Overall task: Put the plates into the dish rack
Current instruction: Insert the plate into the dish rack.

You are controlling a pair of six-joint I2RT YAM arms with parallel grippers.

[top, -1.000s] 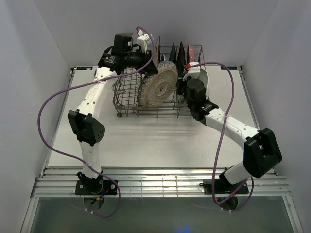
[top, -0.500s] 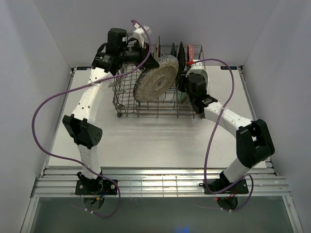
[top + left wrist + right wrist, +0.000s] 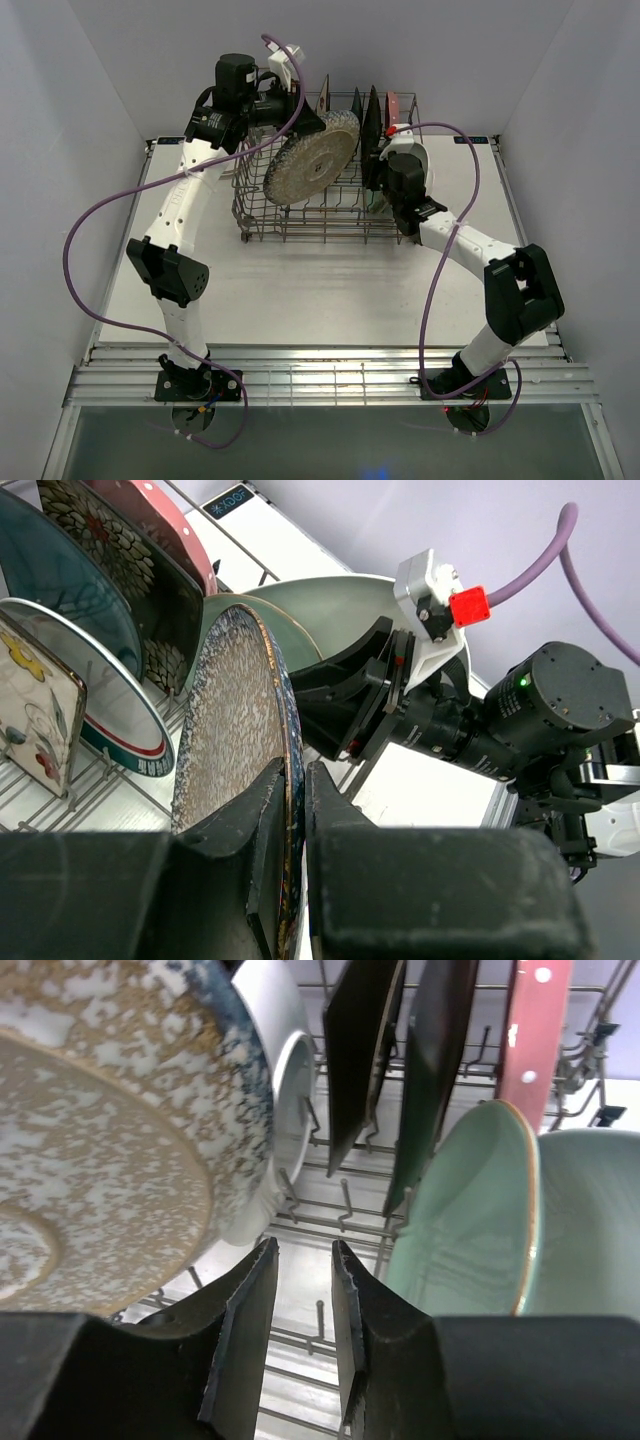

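My left gripper (image 3: 300,120) is shut on the rim of the speckled grey round plate (image 3: 312,160) and holds it tilted over the middle of the dish rack (image 3: 300,228). In the left wrist view the jaws (image 3: 295,780) pinch the speckled plate (image 3: 225,730) edge-on. The mint round plate (image 3: 330,600) stands behind it. My right gripper (image 3: 378,188) is open and empty at the rack's right end, just left of the mint plate (image 3: 470,1220), above the rack tines (image 3: 345,1205). The speckled plate (image 3: 100,1130) fills the left of that view.
Standing in the rack are a teal plate (image 3: 60,590), a black floral plate (image 3: 120,550), a pink plate (image 3: 165,525), a green-and-red-rimmed white plate (image 3: 110,710) and a cream flowered square plate (image 3: 35,700). A white plate (image 3: 290,1070) stands behind the speckled one.
My left gripper has carried the speckled plate upward and tilted it more. My right gripper moved down to the rack's right end and opened partway.
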